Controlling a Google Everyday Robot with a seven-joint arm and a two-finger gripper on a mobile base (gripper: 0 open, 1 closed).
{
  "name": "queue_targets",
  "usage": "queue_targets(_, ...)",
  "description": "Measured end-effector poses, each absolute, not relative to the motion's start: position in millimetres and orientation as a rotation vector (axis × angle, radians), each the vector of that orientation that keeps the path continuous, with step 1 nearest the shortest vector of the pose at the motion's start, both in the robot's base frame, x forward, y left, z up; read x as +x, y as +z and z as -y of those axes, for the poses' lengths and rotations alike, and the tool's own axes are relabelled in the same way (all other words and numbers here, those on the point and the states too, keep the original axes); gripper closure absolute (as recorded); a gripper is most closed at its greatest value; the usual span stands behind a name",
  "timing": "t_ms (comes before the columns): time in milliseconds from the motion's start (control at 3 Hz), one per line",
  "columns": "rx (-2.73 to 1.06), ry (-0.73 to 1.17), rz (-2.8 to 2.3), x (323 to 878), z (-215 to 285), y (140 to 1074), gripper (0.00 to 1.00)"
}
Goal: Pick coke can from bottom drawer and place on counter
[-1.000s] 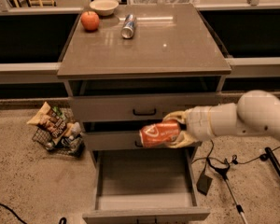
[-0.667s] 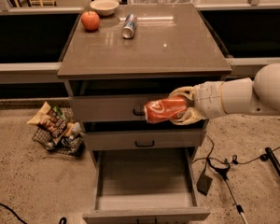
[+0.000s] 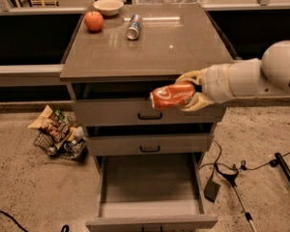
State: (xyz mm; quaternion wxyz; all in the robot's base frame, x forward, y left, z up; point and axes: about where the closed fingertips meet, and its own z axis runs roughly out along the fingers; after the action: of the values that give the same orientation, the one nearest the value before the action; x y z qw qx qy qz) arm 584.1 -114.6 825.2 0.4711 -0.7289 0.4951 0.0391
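Observation:
My gripper [image 3: 187,91] is shut on the coke can [image 3: 171,96], a red-orange can with white lettering, held on its side. It hangs in front of the top drawer, just below the front edge of the counter [image 3: 183,47]. The arm comes in from the right. The bottom drawer [image 3: 151,187] is pulled out below, and its flat interior holds nothing.
On the counter's back left stand a red apple [image 3: 94,21], a white bowl [image 3: 108,6] and a silver-and-blue can [image 3: 133,26] lying on its side. A wire basket of snack bags [image 3: 58,132] sits on the floor to the left. Cables [image 3: 232,170] lie on the floor to the right.
The gripper has lifted the coke can from the level of the middle drawer up to just under the counter's edge.

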Motion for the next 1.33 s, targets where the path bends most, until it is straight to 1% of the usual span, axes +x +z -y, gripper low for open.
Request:
queue_targets(333,-1.782,0.042,-1.173,626,121,866,1.00)
queue_targets(667,-1.671,-0.007,-1.154,665,140,906,1.00)
queue_targets(1333,-1.650,-0.017,-1.156,670,138,907,1.00)
